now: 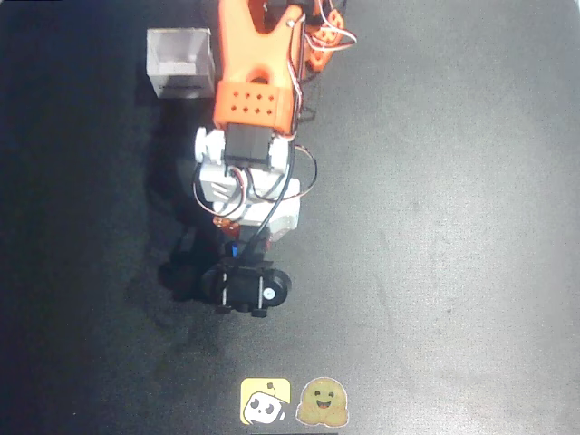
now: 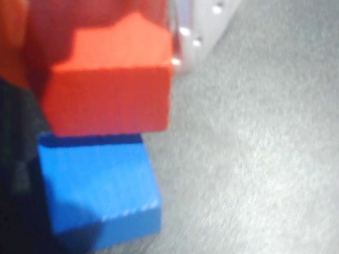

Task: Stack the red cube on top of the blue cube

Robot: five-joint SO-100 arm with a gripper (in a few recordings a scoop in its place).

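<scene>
Red-orange matte cube (image 2: 107, 85) held in the claw (image 2: 98, 55) in the wrist view, orange finger on the left face, pale finger (image 2: 191, 15) on the right. Just in front of it, bright blue matte cube (image 2: 97, 186) on the dark grey surface (image 2: 271, 171); whether touching cannot be told. Shifted slightly rightward of the blue one. Seen from overhead, mostly hidden under the white and orange arm, a blue sliver (image 1: 234, 251) showing. Likely light, stiff, not fragile; flat opposite faces the right hold. Smooth faces may slide if released off-centre. Clear box (image 1: 179, 62) well apart, rear left.
</scene>
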